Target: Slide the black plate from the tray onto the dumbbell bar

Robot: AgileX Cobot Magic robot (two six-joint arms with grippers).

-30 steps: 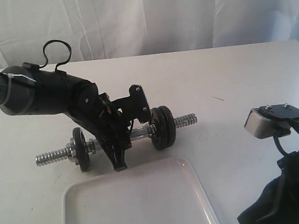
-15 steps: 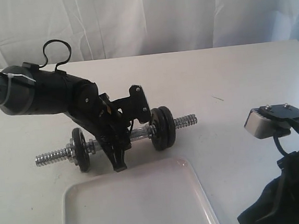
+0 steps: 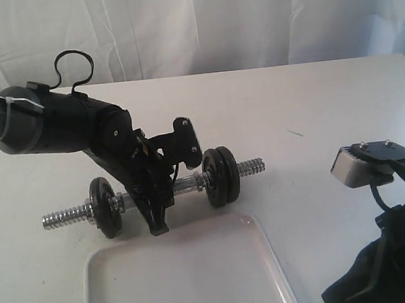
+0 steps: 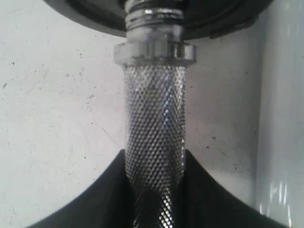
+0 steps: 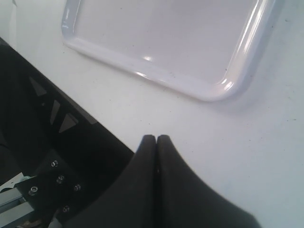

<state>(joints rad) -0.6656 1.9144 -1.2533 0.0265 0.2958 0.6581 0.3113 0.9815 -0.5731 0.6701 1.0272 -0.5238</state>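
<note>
The left gripper [image 3: 155,198] clamps the knurled middle of the dumbbell bar [image 4: 154,118], apparently to steady it. The right gripper [image 5: 156,141] rests pinched together, near right. The tray [image 3: 256,233] shows nothing inside. The black plate [image 3: 229,176] seems already on the bar, outermost right.

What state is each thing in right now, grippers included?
Left gripper: shut on the dumbbell bar at its knurled grip.
Right gripper: shut, holding nothing.
Dumbbell bar: horizontal, clamped mid-length.
Black discs: three on the bar, two right of the grip, one left.
Tray: flat on the table, visible part bare.
</note>
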